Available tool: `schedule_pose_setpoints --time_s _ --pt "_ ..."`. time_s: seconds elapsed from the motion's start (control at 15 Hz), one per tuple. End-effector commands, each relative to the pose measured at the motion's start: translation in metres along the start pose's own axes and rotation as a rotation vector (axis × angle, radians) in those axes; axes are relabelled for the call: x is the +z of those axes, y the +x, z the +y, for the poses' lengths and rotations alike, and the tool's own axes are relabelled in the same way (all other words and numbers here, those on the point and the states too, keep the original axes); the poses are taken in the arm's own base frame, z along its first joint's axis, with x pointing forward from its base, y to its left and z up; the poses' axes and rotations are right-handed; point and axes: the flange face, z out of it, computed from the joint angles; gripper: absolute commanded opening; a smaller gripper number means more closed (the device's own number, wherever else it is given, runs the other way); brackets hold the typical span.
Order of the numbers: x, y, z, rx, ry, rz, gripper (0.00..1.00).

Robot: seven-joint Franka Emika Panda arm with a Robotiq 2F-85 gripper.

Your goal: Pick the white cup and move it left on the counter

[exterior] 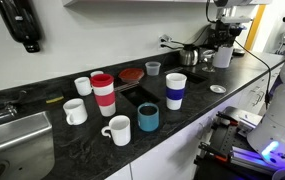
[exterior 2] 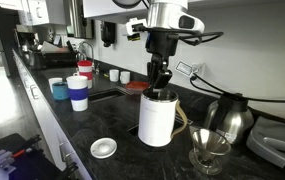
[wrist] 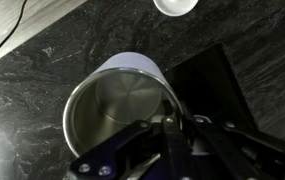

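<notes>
Nearest the wrist camera, the gripper (wrist: pixel 180 122) entered from the bottom edge of the frame, its fingers set at the right-hand rim of the white cup (wrist: pixel 112 108). The jaws were nearly closed: the fingers stood close together, but a grip on the rim could not be confirmed. The white cup was upright, with the counter (wrist: pixel 42 70) below it. Its interior was bare metal and held nothing visible. A small white disc (wrist: pixel 174 5) lay at the top edge, apart from the white cup.

In an exterior view, the gripper (exterior 2: pixel 160 85) hung directly above the white cup (exterior 2: pixel 157 122) at frame centre, fingertips at its rim. A steel kettle (exterior 2: pixel 227 115) and a metal funnel (exterior 2: pixel 210 150) stood to its right. A white-and-blue tumbler (exterior 2: pixel 78 92) and a teal mug (exterior 2: pixel 59 88) stood close together at left, their contents hidden.
</notes>
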Motion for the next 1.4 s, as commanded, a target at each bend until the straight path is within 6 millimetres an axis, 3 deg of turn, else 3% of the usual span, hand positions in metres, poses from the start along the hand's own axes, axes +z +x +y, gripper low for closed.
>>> schedule_pose_setpoints --time_s 0.0,0.13,0.2,0.53,0.6,0.73,0.87,1.33 --pt "-0.009 -0.023 -0.019 -0.078 0.012 0.016 0.02" --pt "-0.009 -0.025 -0.029 -0.079 0.011 0.014 0.02" --pt "-0.005 -0.020 -0.027 -0.066 0.017 0.007 0.08" --pt "-0.005 -0.023 -0.030 -0.073 0.019 0.008 0.08" --pt "-0.005 -0.023 -0.030 -0.073 0.019 0.008 0.02" --pt "-0.004 -0.030 -0.041 -0.095 0.044 -0.002 0.02" --pt "-0.004 -0.040 -0.061 -0.140 0.069 -0.012 0.02" --pt "0.011 -0.077 -0.167 -0.362 0.078 0.015 0.02"
